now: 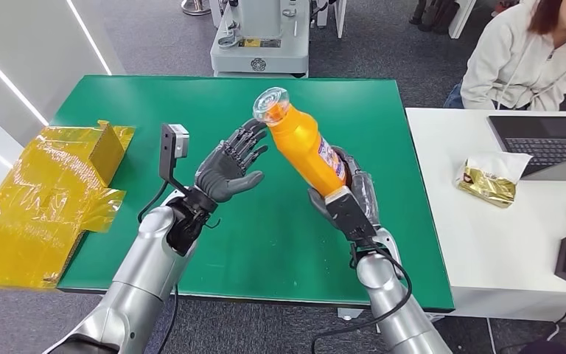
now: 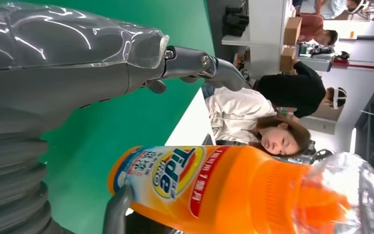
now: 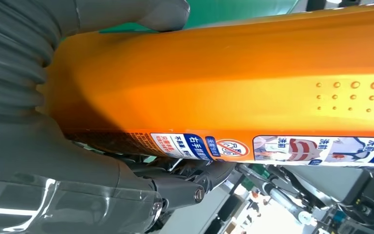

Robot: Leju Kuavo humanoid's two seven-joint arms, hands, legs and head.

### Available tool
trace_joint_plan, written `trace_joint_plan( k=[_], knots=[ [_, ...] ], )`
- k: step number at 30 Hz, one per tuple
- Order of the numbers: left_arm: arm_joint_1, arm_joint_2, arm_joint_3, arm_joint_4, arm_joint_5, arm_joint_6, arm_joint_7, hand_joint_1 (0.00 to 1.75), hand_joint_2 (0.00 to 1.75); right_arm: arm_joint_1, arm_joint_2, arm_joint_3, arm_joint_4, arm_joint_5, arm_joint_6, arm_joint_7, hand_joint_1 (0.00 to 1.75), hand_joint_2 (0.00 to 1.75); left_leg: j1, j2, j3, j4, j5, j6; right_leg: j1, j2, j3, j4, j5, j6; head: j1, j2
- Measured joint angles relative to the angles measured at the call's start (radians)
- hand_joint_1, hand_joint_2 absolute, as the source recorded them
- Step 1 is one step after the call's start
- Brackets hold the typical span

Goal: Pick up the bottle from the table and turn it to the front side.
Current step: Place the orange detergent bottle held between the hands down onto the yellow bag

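Your landmark is the green table (image 1: 155, 103), spread wide below both silver arms. Above its middle, the orange bottle (image 1: 306, 144) is lifted clear of the table, tilted with its clear cap toward the far edge. Your right hand (image 1: 346, 199) grasps the bottle's lower body. Your left hand (image 1: 232, 166) hangs just beside the bottle's neck, fingers spread, holding nothing. Pick-up looks done; turning is in hand. Next, you likely need the left hand to take the neck and rotate the label forward.
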Motion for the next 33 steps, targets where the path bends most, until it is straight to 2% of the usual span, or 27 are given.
trace_joint_plan(
  k=[7,12,15,23,33],
  knots=[
    [-0.007,0.012,-0.023,-0.036,0.065,0.094,0.019,0.0,1.75,-0.018,0.005,0.001,0.012,-0.019,-0.001,0.021,1.75,1.75,0.0,0.0,-0.001,0.0,0.0,0.0,0.0,0.0,0.0,0.0,0.0,0.0,0.0,0.0],
    [-0.012,0.004,-0.071,-0.046,-0.055,0.263,-0.073,0.0,1.75,-0.028,0.027,0.005,0.011,-0.037,-0.011,0.019,1.75,1.75,0.0,0.0,-0.001,0.0,0.0,0.0,0.0,0.0,0.0,0.0,0.0,0.0,0.0,0.0],
    [-0.015,-0.011,-0.103,-0.045,-0.108,0.317,-0.111,0.0,1.75,-0.037,0.044,0.016,0.012,-0.033,-0.021,0.02,1.75,1.75,0.0,0.0,-0.001,0.0,0.0,0.0,0.0,0.0,0.0,0.0,0.0,0.0,0.0,0.0],
    [-0.023,-0.049,-0.152,-0.041,-0.127,0.333,-0.123,0.0,1.75,-0.078,0.063,0.033,0.032,-0.033,-0.038,0.04,1.75,1.75,0.0,0.0,-0.001,0.0,0.0,0.0,0.0,0.0,-0.001,0.0,0.0,0.0,0.0,0.0],
    [-0.028,-0.074,-0.197,-0.038,-0.026,0.266,-0.05,0.0,1.75,-0.115,0.069,0.045,0.14,-0.014,-0.076,0.045,1.75,1.75,0.0,0.0,-0.001,0.0,0.0,0.0,0.0,0.0,-0.001,0.0,0.0,0.0,0.0,0.0]
  ],
)
